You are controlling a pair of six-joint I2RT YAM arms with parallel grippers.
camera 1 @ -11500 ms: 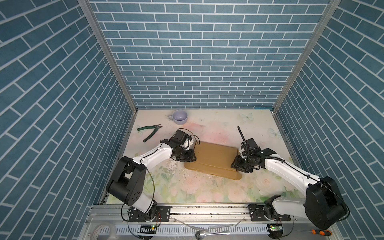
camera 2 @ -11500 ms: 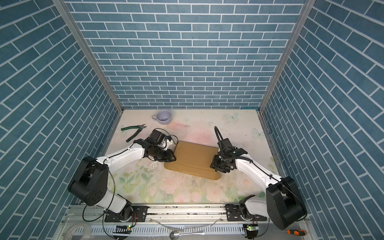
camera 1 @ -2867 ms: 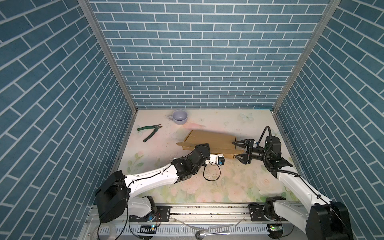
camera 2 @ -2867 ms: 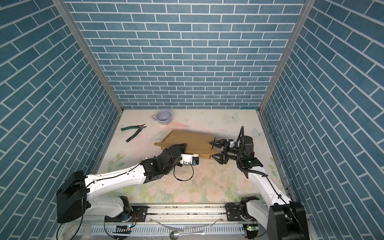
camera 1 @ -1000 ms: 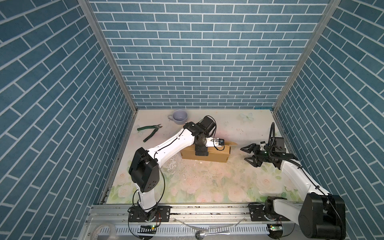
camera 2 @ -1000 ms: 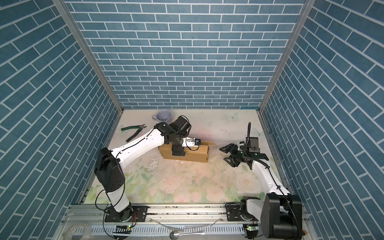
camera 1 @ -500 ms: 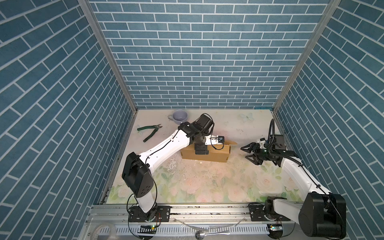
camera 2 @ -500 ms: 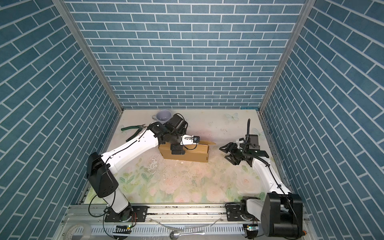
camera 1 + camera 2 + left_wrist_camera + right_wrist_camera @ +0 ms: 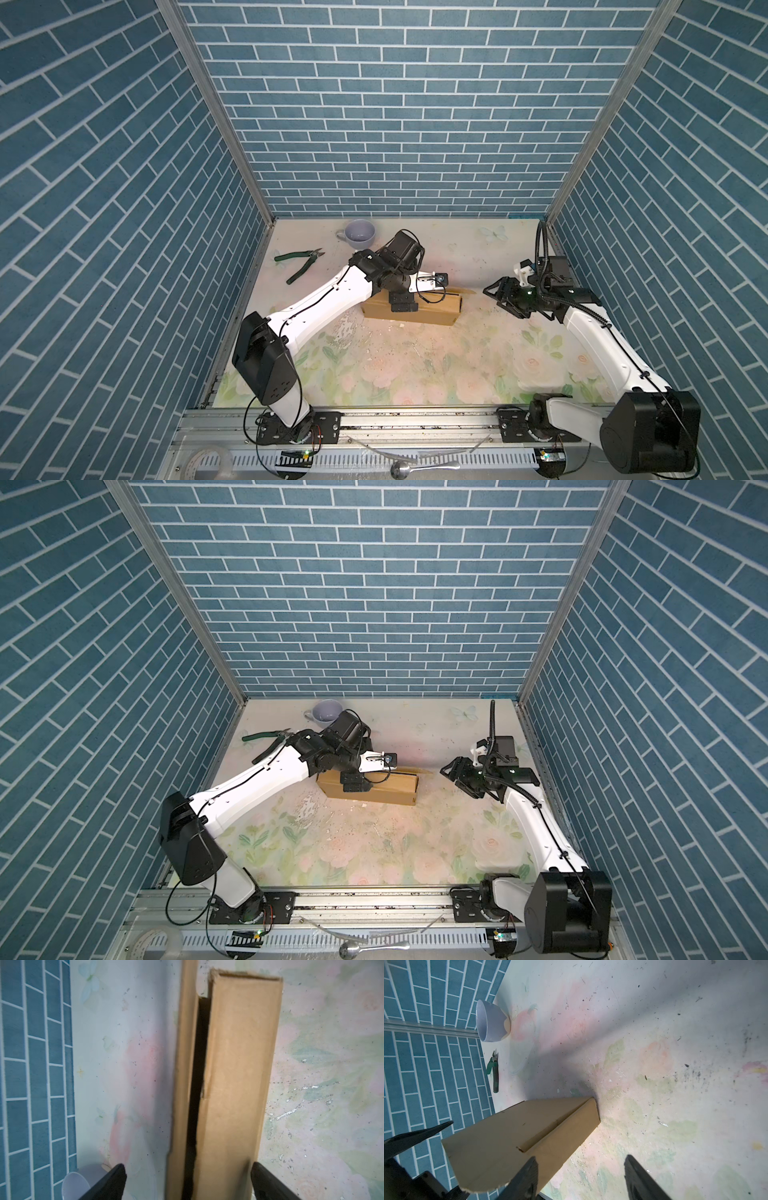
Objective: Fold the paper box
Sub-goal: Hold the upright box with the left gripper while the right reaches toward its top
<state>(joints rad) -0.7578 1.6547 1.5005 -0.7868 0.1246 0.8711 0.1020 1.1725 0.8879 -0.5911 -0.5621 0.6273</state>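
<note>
Top views, box: the box (image 9: 411,311) sits on the flowered table (image 9: 415,374), mid-floor toward the back. It is a long low block with its front wall standing, and it reads the same in both top views (image 9: 386,794).
Top views, left pincer: the left gripper (image 9: 402,301) comes down over the box's left half with one finger in front of the front wall. It is released and spread wide.
Top views, right pincer: the right gripper (image 9: 505,297) hangs just off the box's right end, apart from it. Its jaws are parted and it holds nothing.
Top views, loose end: a flap tip (image 9: 467,292) juts past the right end, untucked.
Top views, bystanders: a cup (image 9: 360,236) and pliers (image 9: 299,266) lie at the back left, well apart from the box.
Left wrist, seam: a dark slot runs the length of the box (image 9: 239,1084), between a narrow strip and a wider panel. The top is not shut.
Left wrist, pincer: the fingers (image 9: 112,1184) straddle the box. Bare table shows between one finger and the cardboard, so there is no squeeze.
Right wrist, box: the near end of the box (image 9: 519,1136) shows a rounded flap edge, and a stepped fold line runs along the top.
Right wrist, pincer: the fingers (image 9: 525,1180) stand apart over bare table beside the box.
Progress, judged: the main folds look done and the shape holds. Closing the slot and tucking the flap remain.
</note>
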